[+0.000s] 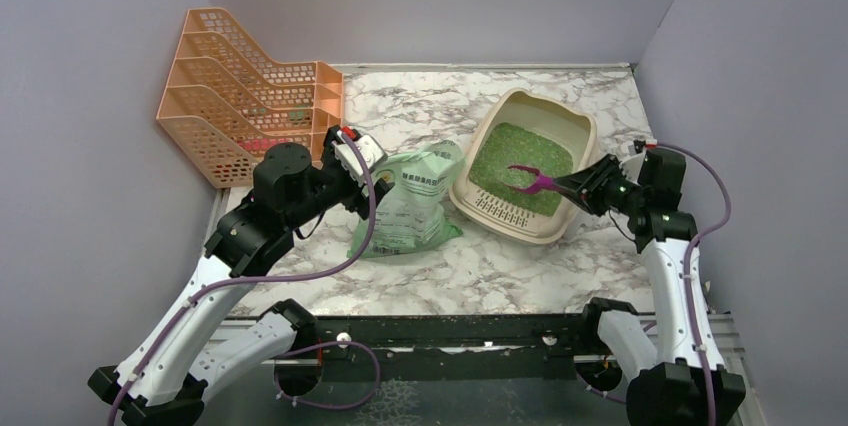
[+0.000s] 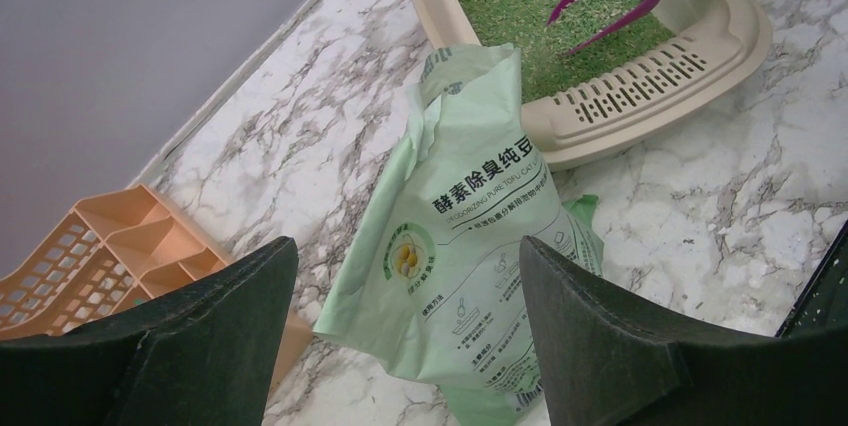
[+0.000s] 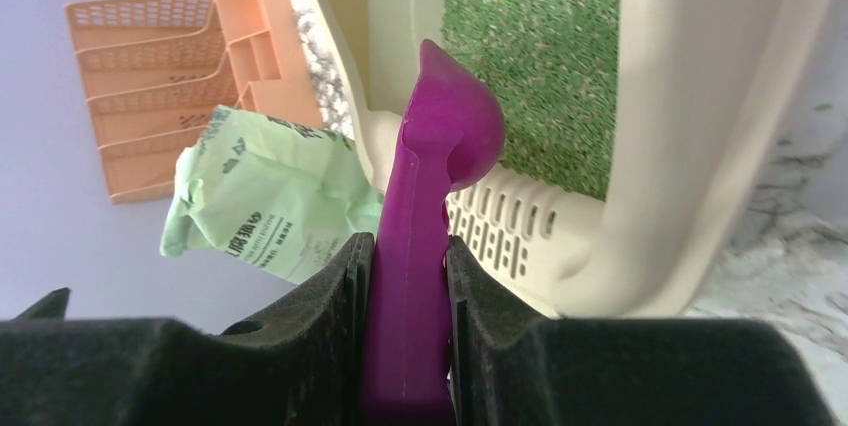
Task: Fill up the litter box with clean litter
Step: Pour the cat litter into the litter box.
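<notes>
We are gripping the magenta scoop [image 1: 530, 181] in our right gripper [image 1: 578, 184] over the clean litter [image 1: 520, 156] in the litter box [image 1: 500, 209] on the right of the table [image 1: 500, 266], while our left gripper [image 1: 358, 146] is hanging wide open, empty, beside the litter bag [image 1: 410, 206].

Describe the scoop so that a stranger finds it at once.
On the marble table, find the beige litter box holding green litter. Pointing into it is the scoop, clamped in the right gripper. It alone is magenta; the bag is green, the rack orange.
</notes>
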You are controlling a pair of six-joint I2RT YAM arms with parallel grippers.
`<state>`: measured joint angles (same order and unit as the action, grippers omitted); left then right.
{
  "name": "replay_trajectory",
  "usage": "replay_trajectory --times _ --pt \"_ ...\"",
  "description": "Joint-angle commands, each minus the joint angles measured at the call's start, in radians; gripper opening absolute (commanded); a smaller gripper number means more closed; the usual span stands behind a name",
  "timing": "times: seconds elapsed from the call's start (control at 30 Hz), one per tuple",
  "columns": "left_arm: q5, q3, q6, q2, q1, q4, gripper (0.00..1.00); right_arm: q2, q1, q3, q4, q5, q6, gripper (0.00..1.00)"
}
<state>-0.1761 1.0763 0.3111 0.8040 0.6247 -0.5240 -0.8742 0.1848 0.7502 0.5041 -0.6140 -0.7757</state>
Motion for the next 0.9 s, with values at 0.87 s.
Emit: replay_trajectory --times 0.87 --pt "0.041 -0.015 0.015 -0.042 0.001 -0.02 0.85 -0.131 0.0 0.357 0.079 0.236 0.227 0.01"
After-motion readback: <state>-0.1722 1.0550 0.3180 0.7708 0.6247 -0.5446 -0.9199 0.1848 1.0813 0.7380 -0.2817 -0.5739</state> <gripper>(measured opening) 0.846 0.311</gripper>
